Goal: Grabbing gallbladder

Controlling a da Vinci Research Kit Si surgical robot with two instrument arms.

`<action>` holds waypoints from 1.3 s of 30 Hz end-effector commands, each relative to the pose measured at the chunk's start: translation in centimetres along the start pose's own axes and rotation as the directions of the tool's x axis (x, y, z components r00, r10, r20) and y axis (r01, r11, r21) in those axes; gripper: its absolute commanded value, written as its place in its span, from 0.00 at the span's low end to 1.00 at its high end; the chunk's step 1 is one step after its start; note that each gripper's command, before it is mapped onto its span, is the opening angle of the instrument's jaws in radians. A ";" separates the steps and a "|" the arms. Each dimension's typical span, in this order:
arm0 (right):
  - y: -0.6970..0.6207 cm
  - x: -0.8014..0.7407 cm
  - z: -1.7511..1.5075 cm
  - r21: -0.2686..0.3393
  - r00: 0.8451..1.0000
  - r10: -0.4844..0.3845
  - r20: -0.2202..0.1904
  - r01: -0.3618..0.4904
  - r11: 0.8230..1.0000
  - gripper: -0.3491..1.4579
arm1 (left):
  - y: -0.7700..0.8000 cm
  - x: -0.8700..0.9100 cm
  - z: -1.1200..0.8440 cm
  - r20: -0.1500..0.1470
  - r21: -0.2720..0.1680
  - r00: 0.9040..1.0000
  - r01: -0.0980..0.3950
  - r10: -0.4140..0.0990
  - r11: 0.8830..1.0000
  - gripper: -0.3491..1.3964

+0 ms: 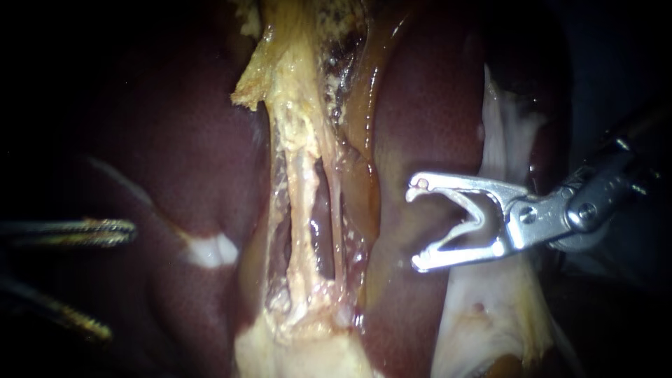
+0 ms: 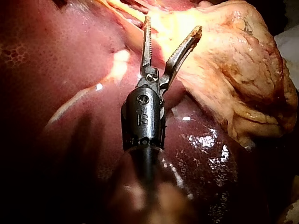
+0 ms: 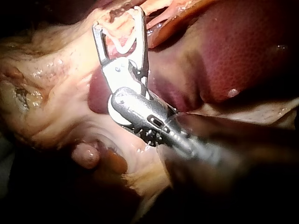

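Pale yellow, wrinkled gallbladder sac lies far centre, btwn dark red liver lobes. Left serrated-jaw instrument gapes, holding nothing; right silver instrument likewise agape, over liver. Looks soft, wet, slippery, tear-prone; prob. bite a thick fold, not thin strands.

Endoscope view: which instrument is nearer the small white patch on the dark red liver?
Left. Left instrument lies just beside the white patch; right instrument is beyond the yellow strands.
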 end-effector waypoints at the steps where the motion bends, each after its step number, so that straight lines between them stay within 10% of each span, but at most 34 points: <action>1: 0.00 0.00 0.00 0.000 1.000 0.000 0.000 0.000 1.000 0.50 | 0.00 -0.01 0.00 0.000 0.000 1.000 0.000 0.000 1.000 0.57; 13: 0.00 -0.01 0.01 0.000 1.000 0.000 0.000 0.000 1.000 0.50 | 0.18 -0.35 0.15 0.029 -0.122 0.988 0.156 -0.153 0.980 0.63; 20: 0.01 -0.05 0.03 -0.002 1.000 0.010 0.001 -0.010 1.000 0.50 | 0.50 -0.44 0.39 0.077 -0.224 0.958 0.286 -0.276 0.932 0.63; 30: 0.02 -0.13 0.04 -0.001 1.000 0.014 0.001 -0.014 1.000 0.50 | 1.04 -0.34 0.54 0.134 -0.318 0.890 0.454 -0.435 0.832 0.58; 39: 0.01 -0.13 0.06 0.001 1.000 0.019 -0.001 -0.019 1.000 0.50 | 1.25 -0.60 0.87 0.152 -0.306 0.856 0.516 -0.494 0.800 0.56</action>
